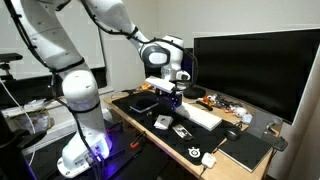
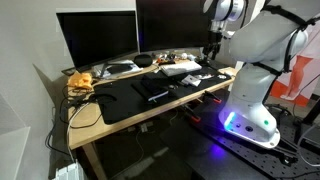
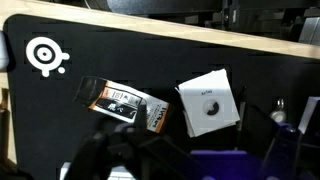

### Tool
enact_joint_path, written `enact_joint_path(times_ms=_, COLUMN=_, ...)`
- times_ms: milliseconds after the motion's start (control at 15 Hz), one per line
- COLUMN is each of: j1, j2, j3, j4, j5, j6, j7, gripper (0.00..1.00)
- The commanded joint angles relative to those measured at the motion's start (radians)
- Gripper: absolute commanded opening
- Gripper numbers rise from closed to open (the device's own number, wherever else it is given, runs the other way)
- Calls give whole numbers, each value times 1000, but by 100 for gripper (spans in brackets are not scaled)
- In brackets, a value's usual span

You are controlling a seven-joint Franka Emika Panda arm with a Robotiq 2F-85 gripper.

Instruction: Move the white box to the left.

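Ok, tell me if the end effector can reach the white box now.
Probably yes: the open end effector hangs above the mat, the box lies flat with its top bare, and the gadget beside it sits apart.

**Office workstation shared with a robot arm**

Setting: an office or lab computer station. A wooden desk [image 2: 95, 128] bears two dark monitors [image 2: 97, 36] side by side, a wide black mat [image 2: 135, 95] and a long white keyboard [image 1: 200, 114]. Loose cables [image 2: 72, 108] trail over the desk's end. The mat's white ring logo [image 3: 47, 56] shows in the wrist view. A white arm [image 1: 78, 85] stands just beside the desk, its base [image 2: 245, 122] glowing blue in both exterior views. A pale wall [image 2: 25, 40] stands behind.
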Motion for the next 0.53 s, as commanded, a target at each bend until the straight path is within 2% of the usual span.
enact_joint_path(times_ms=0, j1=35, j2=-149, j3=38, j4=-105, j5=-97, j6=38, j7=181, gripper=100)
enact_joint_path(times_ms=67, j1=62, j2=-116, j3=41, j4=-43, j5=-96, j6=12, j7=208, gripper=100)
enact_joint_path(times_ms=467, j1=132, j2=-159, j3=90, j4=-59, j5=-127, j6=23, j7=359, gripper=100)
